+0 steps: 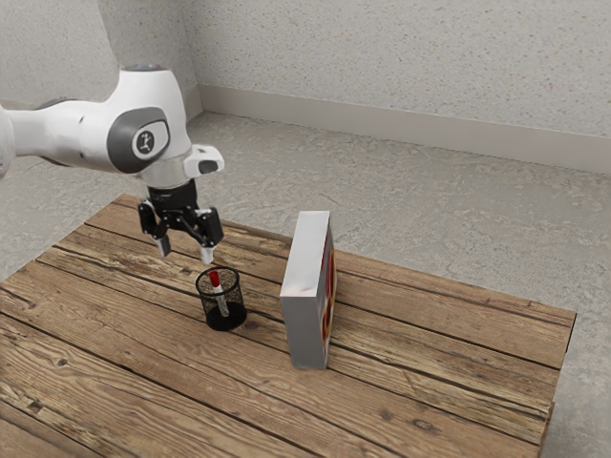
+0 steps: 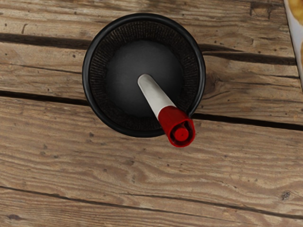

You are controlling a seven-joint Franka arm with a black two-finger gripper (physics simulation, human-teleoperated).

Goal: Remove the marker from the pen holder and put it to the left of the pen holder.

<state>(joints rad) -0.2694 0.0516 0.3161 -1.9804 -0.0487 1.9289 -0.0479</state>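
The wooden counter (image 1: pixel 143 382) comes nearest the camera, spreading below the tool (image 1: pixel 186 252), whose fingers stand wide apart. Below the tool — toward the exterior view's right — sits the black mesh pen holder (image 1: pixel 225 316), the marker (image 2: pixel 154 94) leaning inside, red end up. Farther right of the tool, a box (image 1: pixel 304 329) stands upright.

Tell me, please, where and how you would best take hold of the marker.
I would grip the marker by its red cap, from above, the open end effector closing across its lean. It stands tilted in the pen holder, cap up and jutting past the rim, so that end should be easiest to reach.
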